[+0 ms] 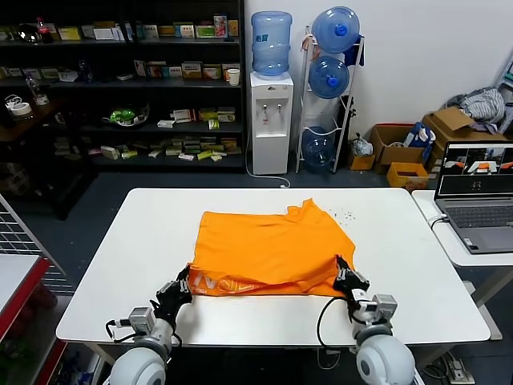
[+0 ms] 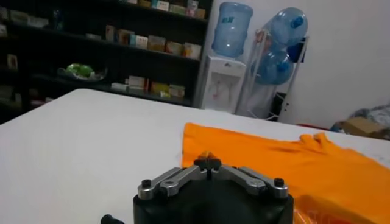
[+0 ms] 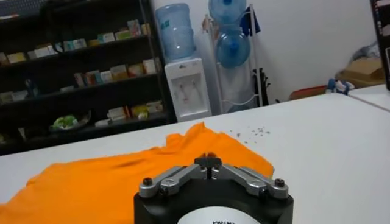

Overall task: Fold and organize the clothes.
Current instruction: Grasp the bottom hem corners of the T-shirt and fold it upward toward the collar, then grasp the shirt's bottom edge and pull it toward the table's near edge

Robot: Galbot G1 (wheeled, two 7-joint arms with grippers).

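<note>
The bright orange T-shirt (image 1: 272,245) lies on the white table (image 1: 120,249), its near part doubled over so a strip with white lettering (image 1: 220,285) shows along the near edge. My left gripper (image 1: 186,281) is shut on the shirt's near left corner. My right gripper (image 1: 343,273) is shut on the near right corner. In the left wrist view the jaws (image 2: 208,158) pinch a bit of orange cloth, with the shirt (image 2: 286,164) spread beyond. In the right wrist view the jaws (image 3: 209,159) are closed on cloth too, the shirt (image 3: 109,176) stretching away.
A laptop (image 1: 479,192) stands on a side table at the right. Small dark specks (image 1: 346,215) lie past the shirt. A water dispenser (image 1: 271,120), bottle rack (image 1: 329,88), shelves (image 1: 120,80) and cardboard boxes (image 1: 401,148) stand behind the table.
</note>
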